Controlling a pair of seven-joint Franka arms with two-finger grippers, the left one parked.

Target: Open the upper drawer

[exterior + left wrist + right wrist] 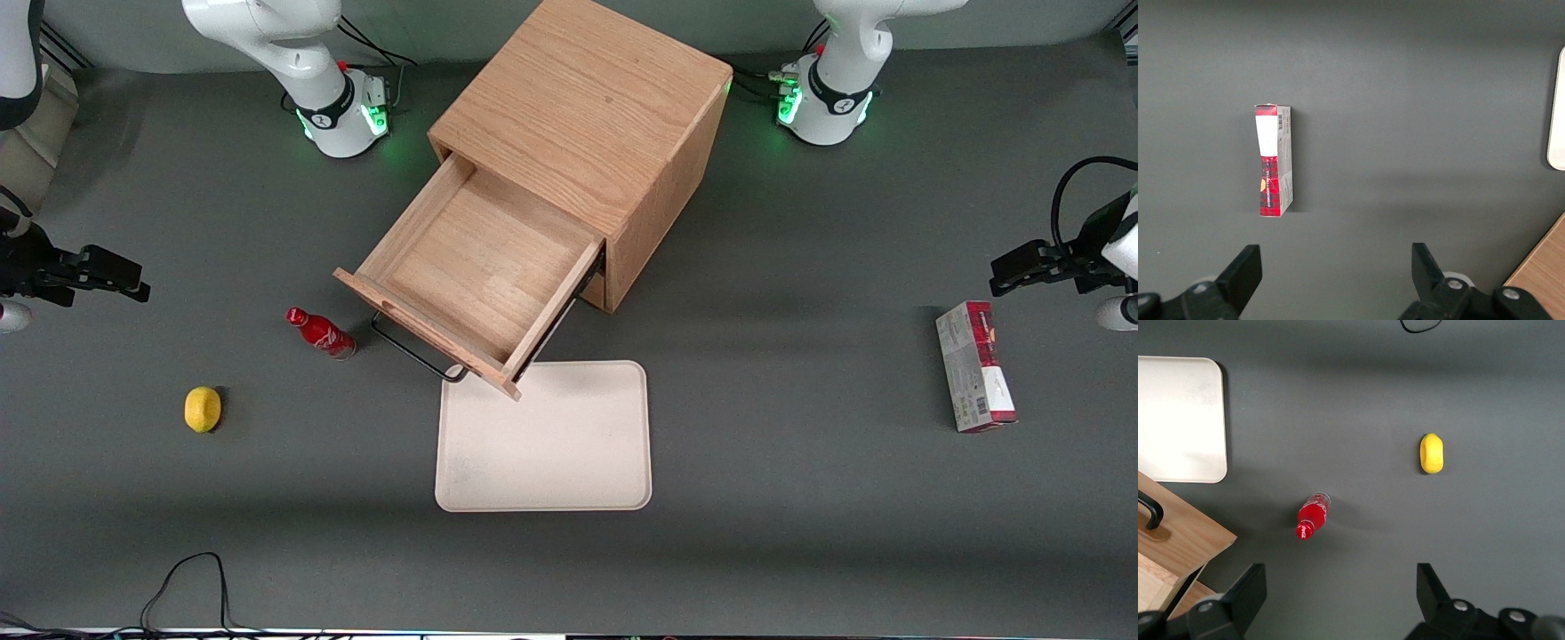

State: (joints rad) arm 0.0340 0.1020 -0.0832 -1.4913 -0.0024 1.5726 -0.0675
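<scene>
The upper drawer [471, 267] of the oak cabinet [591, 116] stands pulled far out, and its shallow wooden box is empty. Its thin black bar handle [413, 351] runs along the light wood front, on the side nearest the front camera. The drawer front [1185, 530] and one end of the handle [1151, 510] show in the right wrist view. The lower drawer is hidden under it. My gripper [133, 277] is open and empty, apart from the drawer, toward the working arm's end of the table. It hovers over bare table [1340, 580].
A small red bottle [320, 332] lies beside the drawer front, also in the right wrist view [1313, 517]. A yellow lemon [203, 409] lies nearer the camera. A cream tray [544, 436] lies in front of the drawer. A red-and-grey box [974, 366] lies toward the parked arm's end.
</scene>
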